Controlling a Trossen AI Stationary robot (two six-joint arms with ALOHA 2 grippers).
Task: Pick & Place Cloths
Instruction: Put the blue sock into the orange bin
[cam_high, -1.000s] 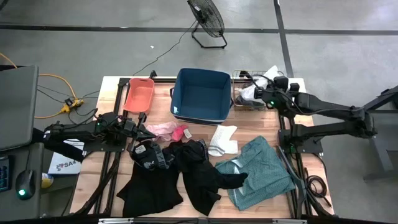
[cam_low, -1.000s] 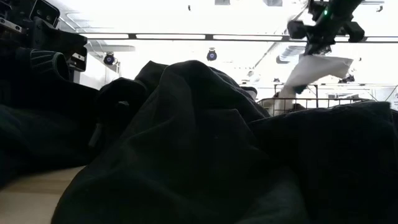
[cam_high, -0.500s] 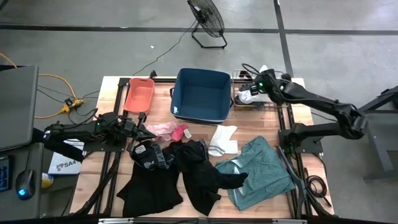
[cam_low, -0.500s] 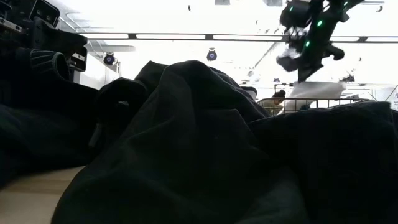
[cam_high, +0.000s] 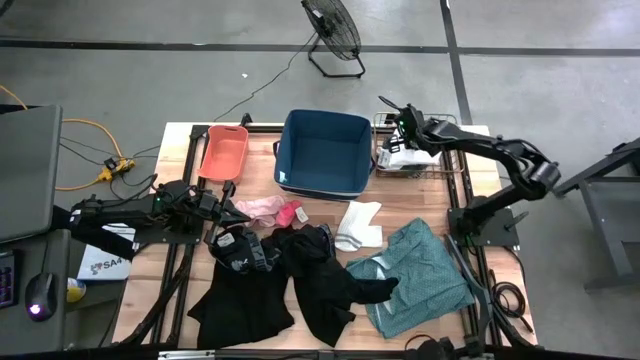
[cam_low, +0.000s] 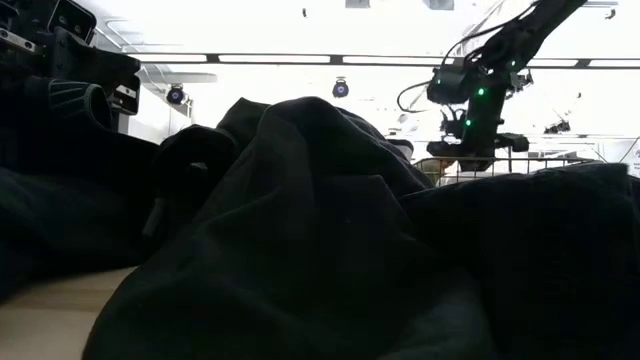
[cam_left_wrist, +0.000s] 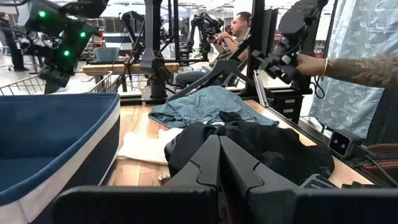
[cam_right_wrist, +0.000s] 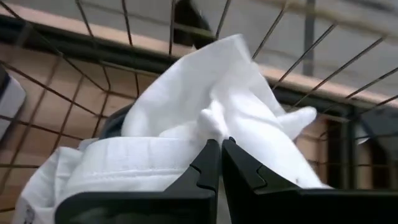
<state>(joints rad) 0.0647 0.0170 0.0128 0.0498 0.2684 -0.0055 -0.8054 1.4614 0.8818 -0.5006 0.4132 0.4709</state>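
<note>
Jaws of right gripper (cam_right_wrist: 220, 142) pressed together, apparently pinching a fold of white cloth (cam_right_wrist: 236, 93) at the tips; jaws of left gripper (cam_left_wrist: 219, 140) also closed, with nothing between them. Clock set on the high view, 12 at the table edge nearest the fan. Right gripper at 1 o'clock, down inside wire bin (cam_high: 378, 140), white cloth bunched on the bin floor with a grey piece under it. Left gripper parked at 9 o'clock, just beside pink cloth (cam_high: 262, 207). Progress judged early: only the wire bin's contents placed; navy bin (cam_high: 285, 150) at 12 and orange bin (cam_high: 205, 155) at 11 both showing bare floors. Left on the table: pink cloth and red piece (cam_high: 291, 213) near centre, white sock-like cloth (cam_high: 357, 226) just towards 3 from them, teal-grey shirt (cam_high: 425, 275) at 4, grey-patterned cloth (cam_high: 240, 250) at 8, 2 large black garments (cam_high: 320, 275) sprawled from centre to 6 and blocking most of the low view. Roughly 7 pieces to go. Writing: "SA4" legible on white box (cam_high: 100, 265) off the table edge at 8; nothing else readable.
</note>
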